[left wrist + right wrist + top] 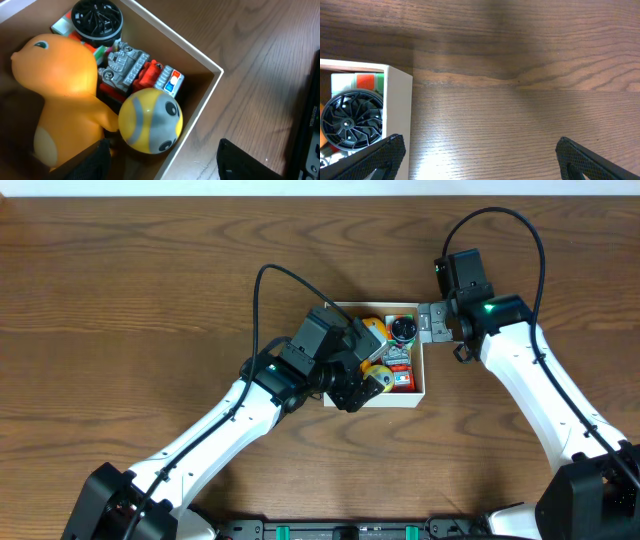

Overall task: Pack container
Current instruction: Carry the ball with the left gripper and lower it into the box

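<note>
The container (421,376) is a shallow white-walled box with a brown floor at mid-table. It holds an orange dinosaur toy (55,85), a yellow and grey ball (150,120), a grey and red robot toy (135,70) and a black finned disc (96,17). My left gripper (165,165) is open and empty, low over the container's near corner. One of its fingers is above the orange toy and the other is outside over the table. My right gripper (480,160) is open and empty over bare table, just outside the container's wall (397,110).
Brown wood-grain table (130,290) lies all around the container. In the overhead view my left arm (220,425) crosses from the lower left and my right arm (540,380) from the lower right. The black disc also shows in the right wrist view (351,120).
</note>
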